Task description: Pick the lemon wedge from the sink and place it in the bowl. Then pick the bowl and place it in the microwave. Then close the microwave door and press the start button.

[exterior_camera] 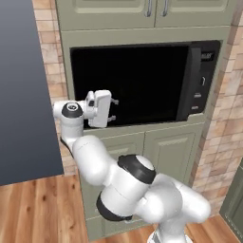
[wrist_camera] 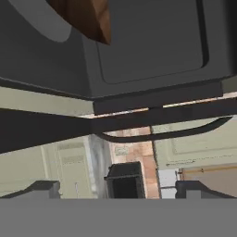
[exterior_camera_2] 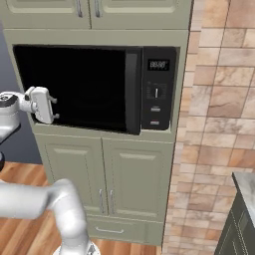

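The black microwave (exterior_camera: 142, 85) (exterior_camera_2: 74, 84) sits in a tall cabinet. Its door's bar handle (exterior_camera: 189, 83) (exterior_camera_2: 132, 92) stands upright beside the control panel (exterior_camera: 204, 80) (exterior_camera_2: 158, 89). My gripper (exterior_camera: 114, 110) (exterior_camera_2: 55, 107) (wrist_camera: 121, 187) hovers open and empty before the microwave's left part, fingers pointing right. In the rolled hand view, the brown bowl (wrist_camera: 88, 18) rests on the grey turntable (wrist_camera: 37, 18) inside dark walls. The curved handle (wrist_camera: 162, 135) runs across the middle of that view. How far the door stands open I cannot tell. The lemon wedge is hidden and the sink is out of view.
A tall slate-grey panel (exterior_camera: 23, 95) stands close on the left. A brick wall (exterior_camera_2: 219, 99) flanks the cabinet on the right, with a dark cabinet and grey counter (exterior_camera_2: 244, 199) at the lower right. Pale cabinet doors (exterior_camera_2: 99, 174) sit below the microwave, over wood floor (exterior_camera: 38, 204).
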Controlling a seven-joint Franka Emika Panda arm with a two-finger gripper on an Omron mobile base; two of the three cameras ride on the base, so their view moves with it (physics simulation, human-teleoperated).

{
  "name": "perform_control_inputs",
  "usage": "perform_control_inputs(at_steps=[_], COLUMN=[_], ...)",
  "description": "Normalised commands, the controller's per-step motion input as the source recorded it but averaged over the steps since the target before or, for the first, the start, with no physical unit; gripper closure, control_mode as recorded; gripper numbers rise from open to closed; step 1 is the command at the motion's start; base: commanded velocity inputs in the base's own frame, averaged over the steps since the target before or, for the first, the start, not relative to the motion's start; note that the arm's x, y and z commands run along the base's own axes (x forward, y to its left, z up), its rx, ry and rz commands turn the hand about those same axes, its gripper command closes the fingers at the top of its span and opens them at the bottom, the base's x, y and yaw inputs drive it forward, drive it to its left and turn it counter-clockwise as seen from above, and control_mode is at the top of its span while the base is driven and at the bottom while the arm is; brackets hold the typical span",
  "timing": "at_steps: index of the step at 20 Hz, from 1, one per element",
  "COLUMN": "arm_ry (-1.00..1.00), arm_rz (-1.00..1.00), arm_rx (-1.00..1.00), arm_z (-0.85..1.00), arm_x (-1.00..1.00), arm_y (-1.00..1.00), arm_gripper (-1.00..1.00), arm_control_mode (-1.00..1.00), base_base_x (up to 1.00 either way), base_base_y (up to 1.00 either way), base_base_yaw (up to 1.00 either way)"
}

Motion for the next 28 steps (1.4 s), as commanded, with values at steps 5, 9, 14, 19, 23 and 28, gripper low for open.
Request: perform_control_inputs(at_steps=[5, 9, 14, 19, 23, 28], arm_ry=[-0.07, -0.09, -0.28, -0.25, -0.06, 0.04], arm_rz=[0.0, 0.0, 0.09, 0.15, 0.09, 0.04], arm_rx=[0.05, 0.07, 0.11, 0.13, 0.08, 0.0], arm_z=[0.0, 0.03, 0.14, 0.26, 0.5, 0.62], arm_x=[0.71, 0.58, -0.76, -1.0, -1.0, -0.74], arm_y=[-0.17, -0.23, -0.34, -0.45, -0.71, -0.97], arm_gripper=[-1.0, -1.0, -1.0, -1.0, -1.0, -1.0], arm_control_mode=[-1.0, -1.0, -1.0, -1.0, -1.0, -1.0], base_base_x=[0.0, 0.0, 0.0, 0.0, 0.0, 0.0], base_base_y=[0.0, 0.0, 0.0, 0.0, 0.0, 0.0], base_base_yaw=[0.0, 0.0, 0.0, 0.0, 0.0, 0.0])
